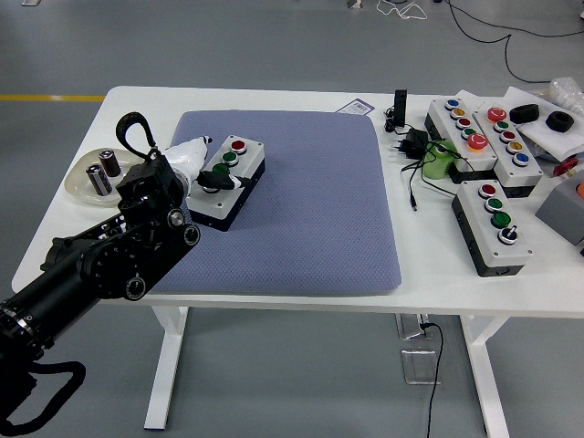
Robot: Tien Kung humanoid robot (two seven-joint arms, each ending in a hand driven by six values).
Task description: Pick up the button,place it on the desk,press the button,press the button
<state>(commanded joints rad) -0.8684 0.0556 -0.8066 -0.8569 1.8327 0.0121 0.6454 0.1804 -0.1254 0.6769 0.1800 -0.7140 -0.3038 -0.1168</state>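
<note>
One hand only is seen, the left hand (203, 162), brought in from the lower left of the frame on a black arm (100, 260); its white shell is laid against the left side of the button box (225, 182), and a dark finger (239, 182) is stretched across the box's top near the black button, though contact with that button cannot be made out. Nothing is gripped, the other fingers being loosely extended. The box, grey-topped with a black base, is set at a slant in the upper left part of the blue-grey mat (301, 210), with a red button at its far end, two green ones in the middle and a black one nearest. The mat is spread over the middle of the white table (456, 292). At the left of the frame, a shallow dish (80, 182) holding small cylinders is seen beside the arm. At the upper right, three more button boxes (493, 224) are grouped with a green object and black cables.
</note>
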